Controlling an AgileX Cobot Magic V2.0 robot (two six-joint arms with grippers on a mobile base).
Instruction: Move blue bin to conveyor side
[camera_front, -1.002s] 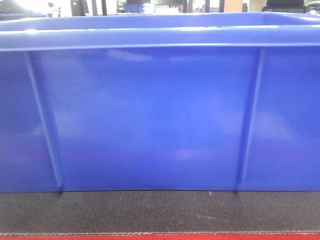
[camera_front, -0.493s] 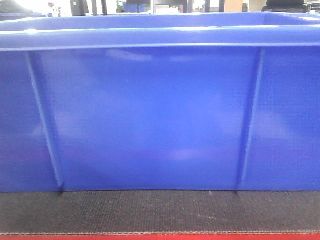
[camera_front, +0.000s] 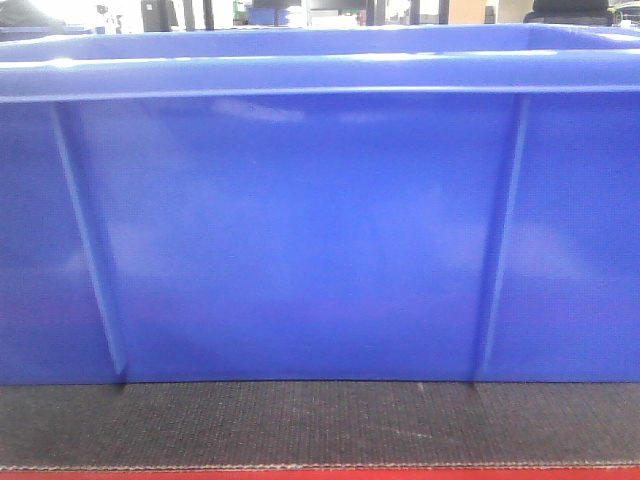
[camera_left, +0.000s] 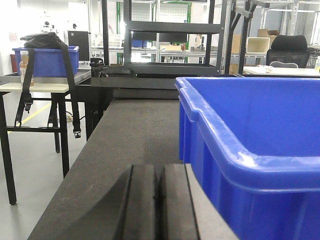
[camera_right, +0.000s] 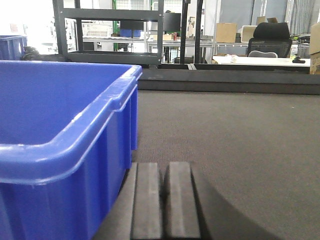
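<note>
The blue bin (camera_front: 300, 230) fills the front view, its ribbed side wall standing on the dark woven conveyor belt (camera_front: 320, 425) just behind the red edge strip (camera_front: 320, 474). In the left wrist view my left gripper (camera_left: 159, 200) is shut and empty, low over the belt (camera_left: 130, 135), just left of the bin's left end (camera_left: 250, 150). In the right wrist view my right gripper (camera_right: 164, 200) is shut and empty, low over the belt (camera_right: 230, 135), just right of the bin's right end (camera_right: 65, 145). Whether either gripper touches the bin cannot be told.
A table with a smaller blue bin (camera_left: 47, 60) and a black bag stands to the left of the belt. Black metal racks (camera_left: 170, 30) and desks with a chair (camera_right: 270, 37) stand beyond the belt's far end.
</note>
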